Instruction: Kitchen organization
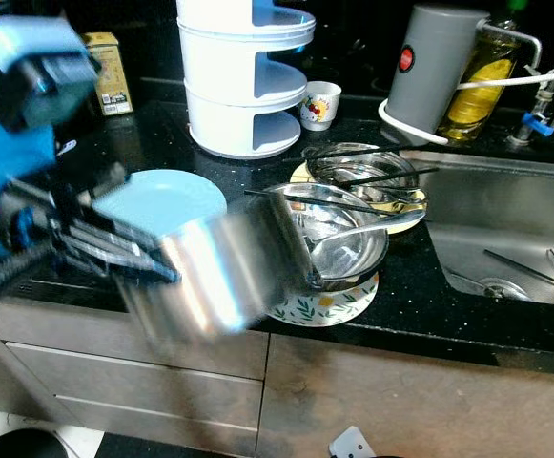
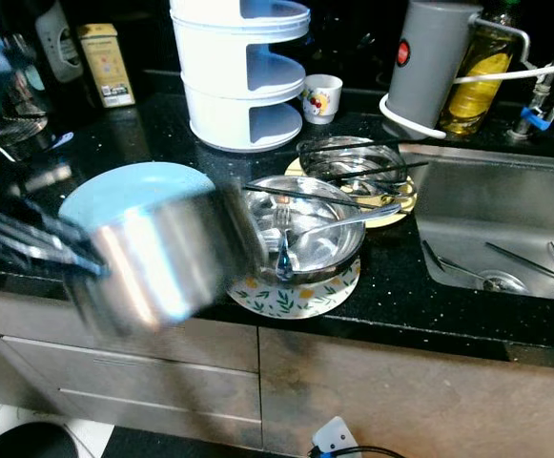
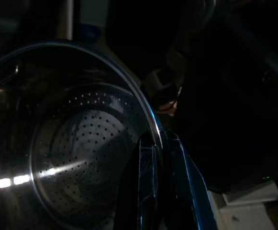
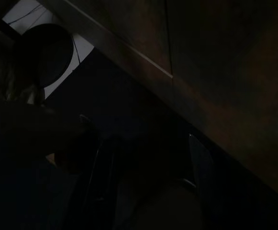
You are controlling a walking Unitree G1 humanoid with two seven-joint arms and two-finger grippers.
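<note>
Steel strainer pot between left jaws.

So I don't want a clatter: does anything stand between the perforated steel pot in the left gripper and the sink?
Yes. The left gripper holds the perforated steel pot at the counter's front edge, and the stacked steel bowls with cutlery sit on the black counter between it and the steel sink.

the steel pot hangs at the counter's front edge, just left of the stacked bowls with chopsticks across. the white tiered rack blocks behind; the sink lies open right.
</note>
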